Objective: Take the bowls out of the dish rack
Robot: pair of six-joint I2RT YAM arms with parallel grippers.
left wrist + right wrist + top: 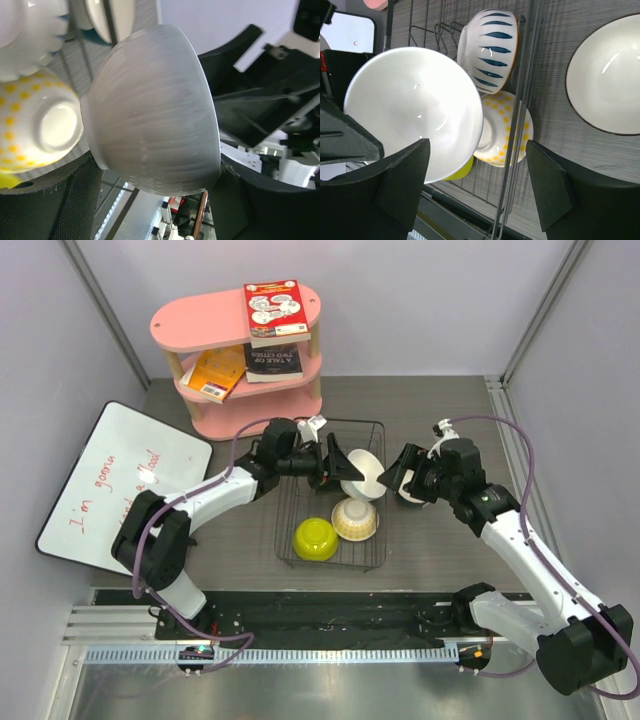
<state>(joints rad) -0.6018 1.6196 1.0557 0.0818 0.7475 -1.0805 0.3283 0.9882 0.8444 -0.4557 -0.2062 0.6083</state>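
Note:
The black wire dish rack (373, 427) stands mid-table. My left gripper (347, 468) is shut on a white ribbed bowl (155, 110), held tilted on its side above the rack, foot against one finger and rim against the other. Facing it from the right, my right gripper (477, 190) stands open, one finger (395, 190) just in front of that bowl's rim (415, 105). In the rack lie a teal-striped bowl (490, 50), a cream bowl with yellow dots (355, 520) upside down, and a yellow-green bowl (315, 538). Another white bowl (610, 75) sits on the table right of the rack.
A pink shelf (200, 320) with books stands at the back left. A whiteboard (120, 480) lies at the left edge. Grey walls close in both sides, and the rail carrying the arm bases runs along the near edge.

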